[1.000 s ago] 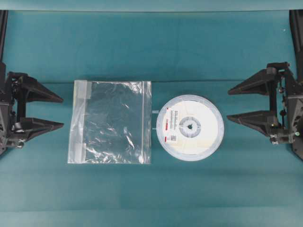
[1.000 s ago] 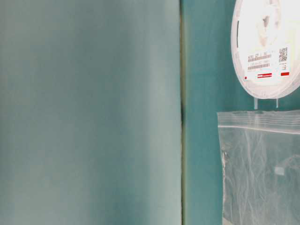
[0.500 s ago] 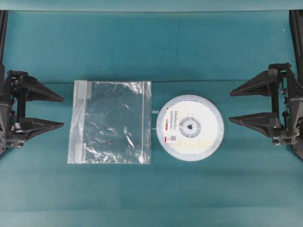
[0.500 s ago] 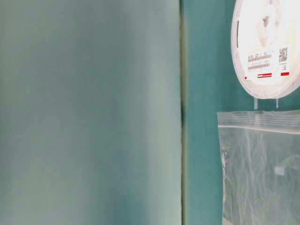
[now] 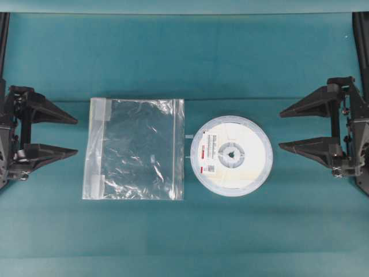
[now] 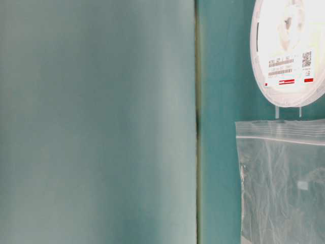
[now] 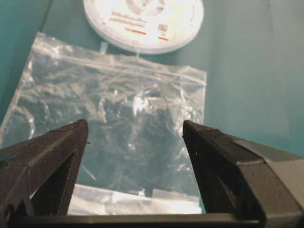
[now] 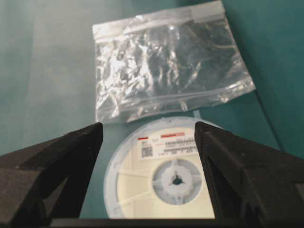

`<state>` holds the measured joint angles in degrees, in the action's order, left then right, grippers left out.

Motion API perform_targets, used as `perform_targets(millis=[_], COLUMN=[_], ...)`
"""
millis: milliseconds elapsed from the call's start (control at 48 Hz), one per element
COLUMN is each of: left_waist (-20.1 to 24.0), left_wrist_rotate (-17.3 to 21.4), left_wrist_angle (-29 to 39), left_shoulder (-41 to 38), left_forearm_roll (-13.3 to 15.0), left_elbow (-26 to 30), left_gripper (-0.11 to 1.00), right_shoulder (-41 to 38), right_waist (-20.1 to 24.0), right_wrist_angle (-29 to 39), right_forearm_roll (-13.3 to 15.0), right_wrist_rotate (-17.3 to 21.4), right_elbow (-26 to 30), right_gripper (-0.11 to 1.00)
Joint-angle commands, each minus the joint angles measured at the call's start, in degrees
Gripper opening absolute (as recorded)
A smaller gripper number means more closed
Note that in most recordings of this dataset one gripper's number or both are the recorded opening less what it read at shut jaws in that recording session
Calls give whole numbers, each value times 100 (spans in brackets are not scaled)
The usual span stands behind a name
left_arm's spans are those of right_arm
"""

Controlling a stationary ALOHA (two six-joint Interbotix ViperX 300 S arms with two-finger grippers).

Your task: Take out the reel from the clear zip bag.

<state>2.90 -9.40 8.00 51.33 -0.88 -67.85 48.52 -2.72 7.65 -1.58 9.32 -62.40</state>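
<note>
The reel, a flat cream disc with a pale bluish rim and a grey hub, lies on the teal table just right of the clear zip bag, outside it. The crinkly bag lies flat and looks empty, its zip strip along the edge nearest the reel. The left gripper stands open at the far left, apart from the bag, nothing between its fingers. At the far right the right gripper is open too, short of the reel. Reel and bag show in the right wrist view; bag and reel in the left.
A seam runs across the teal table behind the objects; in the table-level view this seam runs vertically left of the reel and bag. Dark arm posts stand at the back corners.
The right gripper has not moved since a second ago. Reel, bag and left gripper have not moved.
</note>
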Motion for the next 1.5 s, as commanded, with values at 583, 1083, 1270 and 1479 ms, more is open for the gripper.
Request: perform_targets(millis=[583, 1083, 1270, 1479], left_waist=[-9, -9, -9, -9], left_wrist_rotate=[18, 9, 0, 9], left_wrist_angle=[-53, -53, -53, -44], left_shoulder=[-18, -18, -18, -18], left_forearm_roll=[-18, -18, -18, -18], left_elbow=[141, 141, 141, 132], left_gripper=[87, 87, 87, 87], right_shoulder=[-9, 26, 18, 26], right_waist=[9, 9, 9, 9], right_wrist_angle=[-26, -26, -26, -44], right_forearm_roll=[9, 9, 0, 9], right_wrist_rotate=[-35, 0, 0, 0], right_elbow=[9, -44, -44, -44], right_gripper=[86, 86, 86, 86])
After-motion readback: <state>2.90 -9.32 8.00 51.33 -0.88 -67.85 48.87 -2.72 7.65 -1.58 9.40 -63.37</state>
